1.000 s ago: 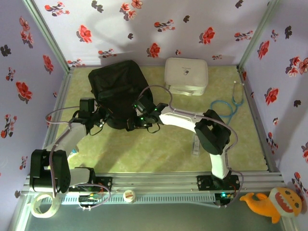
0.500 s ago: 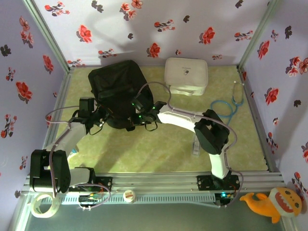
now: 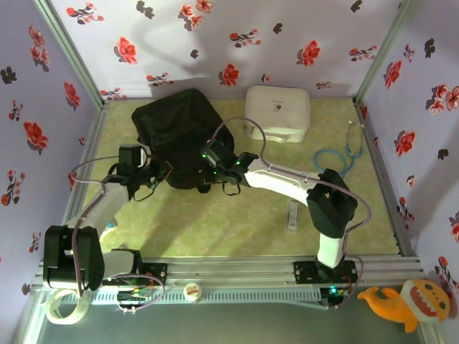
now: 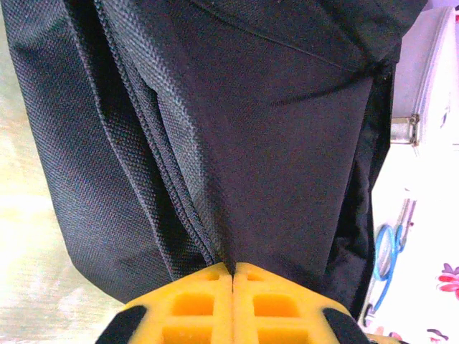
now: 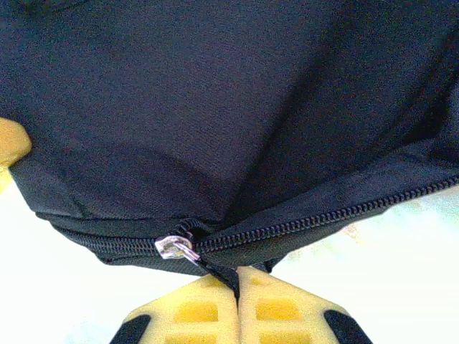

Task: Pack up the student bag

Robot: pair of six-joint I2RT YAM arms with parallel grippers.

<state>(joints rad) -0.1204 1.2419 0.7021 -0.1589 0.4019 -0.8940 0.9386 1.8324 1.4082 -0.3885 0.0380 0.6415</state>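
Both hands pinch the near edge of the student bag (image 3: 176,132), which lies on the table (image 3: 237,215).

The black fabric bag sits toward the far left of the table. The left hand (image 4: 233,271) is at the bag's near-left corner, its yellow fingers pressed together with a fold of the bag's stitched edge caught between them. The right hand (image 5: 237,276) is at the bag's near edge, to the right of the left hand. Its fingers are closed tight on a dark strip of the bag just below the zipper, beside the silver zipper slider (image 5: 175,248). A white zip case (image 3: 277,112) rests just to the right of the bag, and a blue cord (image 3: 337,159) loops further right, well apart from the bag.
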